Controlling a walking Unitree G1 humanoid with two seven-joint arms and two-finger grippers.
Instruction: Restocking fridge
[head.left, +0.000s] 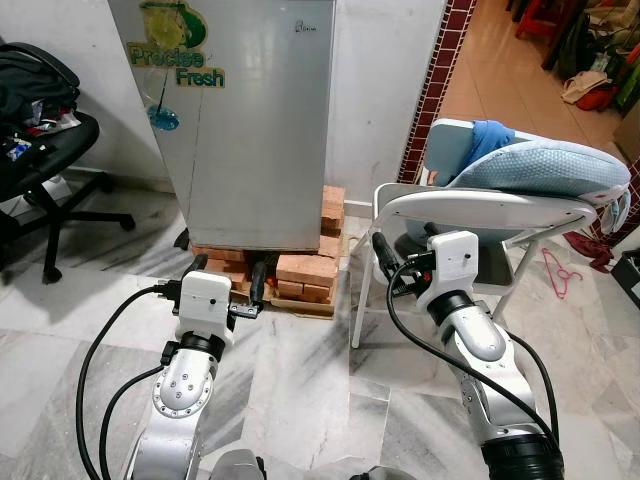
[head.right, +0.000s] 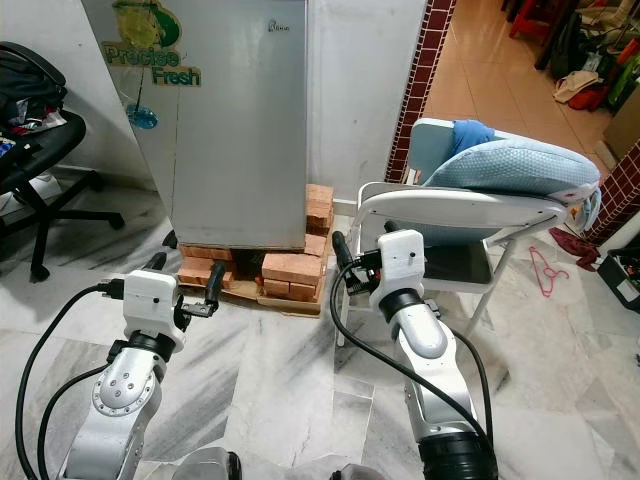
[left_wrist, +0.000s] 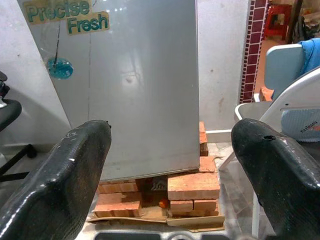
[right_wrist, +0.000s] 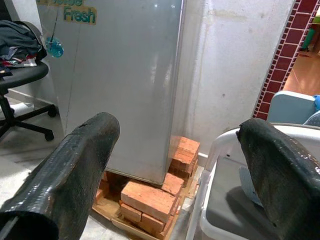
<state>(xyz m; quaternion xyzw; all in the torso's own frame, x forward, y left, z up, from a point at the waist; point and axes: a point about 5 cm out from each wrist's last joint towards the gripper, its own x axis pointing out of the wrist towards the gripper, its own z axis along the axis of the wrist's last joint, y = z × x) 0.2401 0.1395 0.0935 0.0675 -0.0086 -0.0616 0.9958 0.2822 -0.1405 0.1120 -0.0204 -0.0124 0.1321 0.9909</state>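
Two open claws, shut fridge (head.left: 250, 120) on bricks (head.left: 300, 268), white chair (head.left: 480, 215) beside

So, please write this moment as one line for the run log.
fridge: door closed, on bricks | left gripper: open, empty | right gripper: open, empty | chair: right

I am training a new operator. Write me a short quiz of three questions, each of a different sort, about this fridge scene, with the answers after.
1. True or false: the fridge door is shut.
2. What does the fridge stand on? A) a wooden pallet alone B) stacked bricks C) a metal trolley
3. Fill in: the blue cushion lies on a white ____ to the robot's right of the fridge.

Key
1. True; the door is shut, and the left gripper and the right gripper are both open, holding nothing.
2. B
3. chair
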